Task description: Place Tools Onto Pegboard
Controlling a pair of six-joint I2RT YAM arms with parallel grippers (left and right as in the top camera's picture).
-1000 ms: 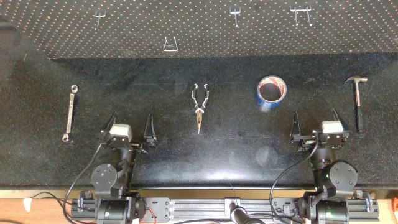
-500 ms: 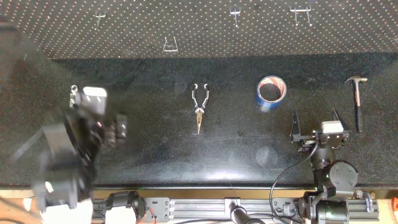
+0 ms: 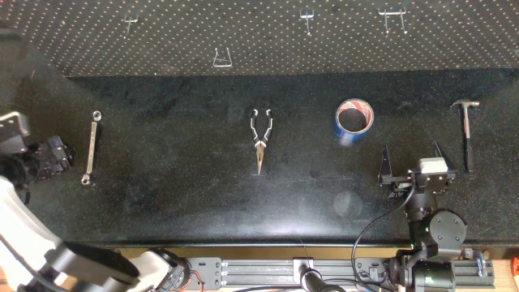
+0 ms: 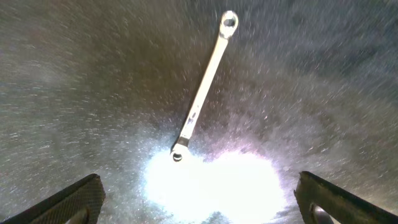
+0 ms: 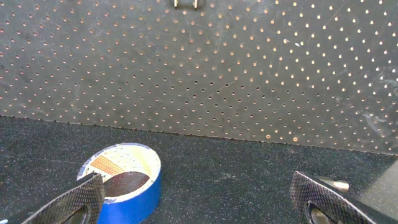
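Note:
A silver wrench [image 3: 92, 148] lies on the black mat at the left. My left gripper [image 4: 199, 190] hangs open above the mat with the wrench [image 4: 202, 87] just ahead of its fingers, apart from them. In the top view the left arm [image 3: 36, 156] stands at the far left edge beside the wrench. Needle-nose pliers [image 3: 260, 138] lie mid-table, a blue tape roll [image 3: 354, 119] to their right and a hammer [image 3: 466, 130] at the far right. My right gripper [image 3: 411, 154] rests open and empty near the front, facing the tape roll [image 5: 121, 180].
The pegboard [image 3: 268, 32] stands along the back with several metal hooks: one at the left [image 3: 130, 23], a wire loop [image 3: 222, 58], and two on the right [image 3: 306, 18] [image 3: 392, 18]. A bright light patch [image 4: 211, 186] falls on the mat under the left gripper.
The left arm rose from its rest pose at the front and swung left, ending beside the wrench at the table's left edge. The right arm has not moved.

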